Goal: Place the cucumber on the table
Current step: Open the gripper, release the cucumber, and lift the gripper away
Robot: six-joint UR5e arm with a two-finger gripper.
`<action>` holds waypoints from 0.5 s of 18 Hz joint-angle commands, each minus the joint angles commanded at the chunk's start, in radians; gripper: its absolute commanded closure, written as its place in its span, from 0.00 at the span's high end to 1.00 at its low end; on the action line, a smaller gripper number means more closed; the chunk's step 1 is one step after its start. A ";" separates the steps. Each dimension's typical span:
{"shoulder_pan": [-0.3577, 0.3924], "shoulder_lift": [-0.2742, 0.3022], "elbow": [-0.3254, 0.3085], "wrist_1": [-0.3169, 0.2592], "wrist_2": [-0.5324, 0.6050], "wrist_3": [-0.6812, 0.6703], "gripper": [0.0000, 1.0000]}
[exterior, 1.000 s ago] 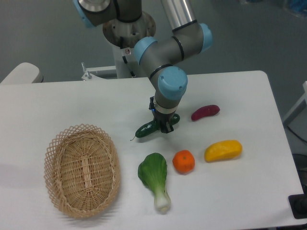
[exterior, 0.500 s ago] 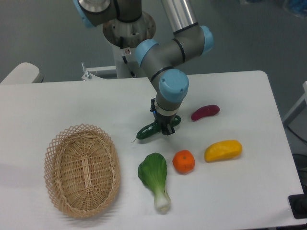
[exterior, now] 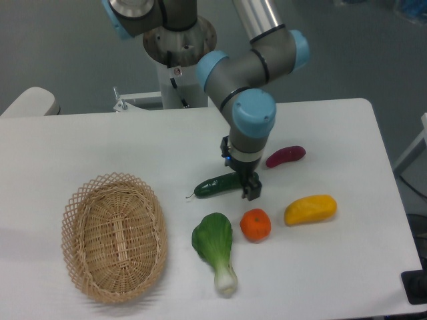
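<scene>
Nearest the camera, a leafy green bok choy with a white stalk (exterior: pixel 215 250) lies on the large white smooth tabletop with rounded corners (exterior: pixel 100 147). To its left sits an oval woven wicker basket (exterior: pixel 114 237). To its right lie a small round orange fruit (exterior: pixel 255 225) and, further right, a yellow mango-shaped fruit (exterior: pixel 310 209).

Just behind the bok choy is the slim dark green glossy cucumber (exterior: pixel 217 186), lying roughly level on the tabletop, thin stem pointing left toward the basket. Its right end sits under the two-finger gripper (exterior: pixel 248 187) of the grey and blue arm. The dark fingers are open above that end; they are not clamped on it.

The cucumber looks light, stiff and smooth-skinned, so probably a little slippery and apt to roll. A hold across its narrow width, nearer the middle, would likely balance it best.

Behind and to the right lies a dark red oblong vegetable (exterior: pixel 285 156). The tabletop appears flat and hard, with open room around the cucumber. Beyond the table is the arm's base and a grey floor.
</scene>
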 joint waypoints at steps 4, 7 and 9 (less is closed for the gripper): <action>0.023 0.037 0.046 0.002 -0.005 -0.061 1.00; 0.037 0.038 0.115 -0.009 0.006 -0.054 1.00; 0.072 0.043 0.141 -0.029 0.003 -0.034 1.00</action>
